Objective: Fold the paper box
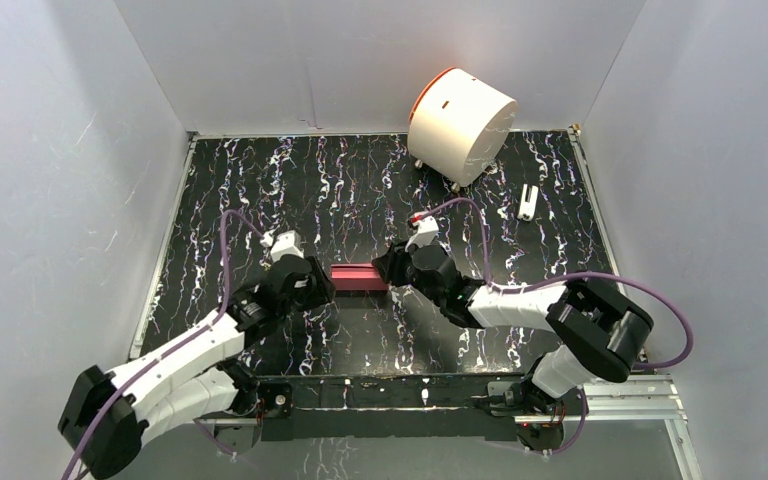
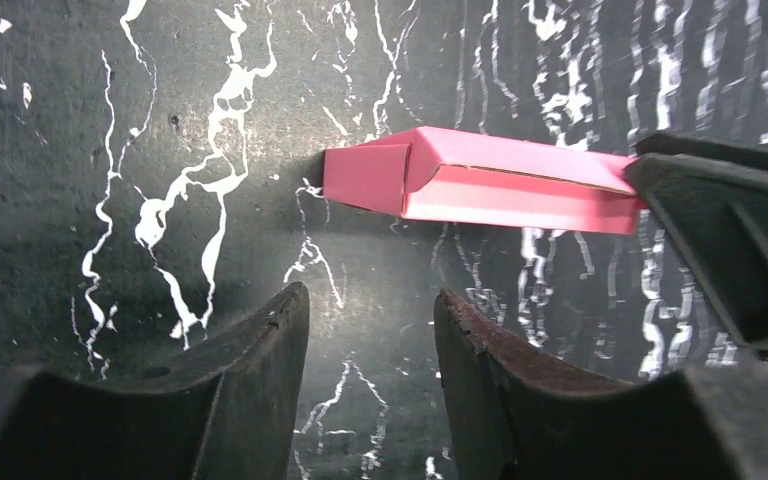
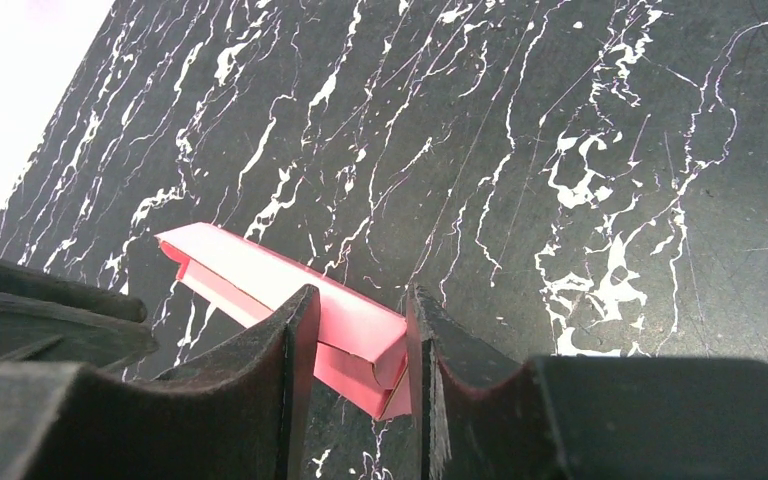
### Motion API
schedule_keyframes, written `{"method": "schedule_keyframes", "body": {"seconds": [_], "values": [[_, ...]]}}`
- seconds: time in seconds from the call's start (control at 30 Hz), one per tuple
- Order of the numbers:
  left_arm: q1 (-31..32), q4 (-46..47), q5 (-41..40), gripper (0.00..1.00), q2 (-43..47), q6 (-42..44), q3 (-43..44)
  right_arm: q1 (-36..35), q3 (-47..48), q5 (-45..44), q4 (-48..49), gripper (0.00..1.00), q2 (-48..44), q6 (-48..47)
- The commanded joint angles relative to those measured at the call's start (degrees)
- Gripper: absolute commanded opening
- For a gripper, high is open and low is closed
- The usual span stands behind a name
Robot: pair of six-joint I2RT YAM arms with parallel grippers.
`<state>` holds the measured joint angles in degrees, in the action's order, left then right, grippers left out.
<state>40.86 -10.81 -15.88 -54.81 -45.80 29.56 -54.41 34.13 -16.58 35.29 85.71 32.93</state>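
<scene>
Soft, even light from above fills the top view. The white walls [image 1: 60,150] glow, and shadows on the table [image 1: 260,190] are faint. Ahead of the left claw [image 2: 372,300] the box [image 2: 500,185] is crisp and brightly lit, with a thin shadow beneath it. The claw's own fingers [image 2: 250,380] are dark and blurred. Up and left of the right claw [image 3: 362,297], the corner of the picture is blown out to white, while the marbling beyond that claw stays sharp.
</scene>
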Motion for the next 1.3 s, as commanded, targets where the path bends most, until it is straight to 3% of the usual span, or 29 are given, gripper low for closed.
{"method": "schedule_keyframes", "body": {"seconds": [0.0,0.1,0.2,0.47,0.77,1.07,1.27], "values": [[0.02,0.79,1.23,0.52,8.08,-9.87,-2.85,-2.57,-2.99,-1.38,-8.69,0.41,3.14,-2.95],[-0.12,5.2,2.66,0.67,11.53,-16.13,-6.12,-3.6,-2.98,-3.09,-8.37,0.41,3.54,-3.13],[-0.17,8.95,1.53,0.75,12.52,-21.84,-8.47,-3.82,-3.27,-3.53,-7.49,0.41,3.7,-3.2],[-1.55,22.09,-4.53,0.81,12.01,-32.52,-14.23,-4.03,-2.64,-2.86,-6.23,0.41,4.76,-3.89],[-8.39,32.02,1.52,0.82,2.21,-35.41,-14.86,-4.12,-2.51,-2.18,-5.51,0.41,5.37,-4.49],[-12.03,38.6,8.43,0.7,-4.87,-36.12,-15.06,-4.21,-2.12,-1.19,-4.99,0.4,6.46,-4.71],[-12.21,41.63,11.2,0.43,-5.23,-37.98,-18.86,-4.23,-2.27,-1.43,-4.51,0.4,6.94,-4.53]]}}
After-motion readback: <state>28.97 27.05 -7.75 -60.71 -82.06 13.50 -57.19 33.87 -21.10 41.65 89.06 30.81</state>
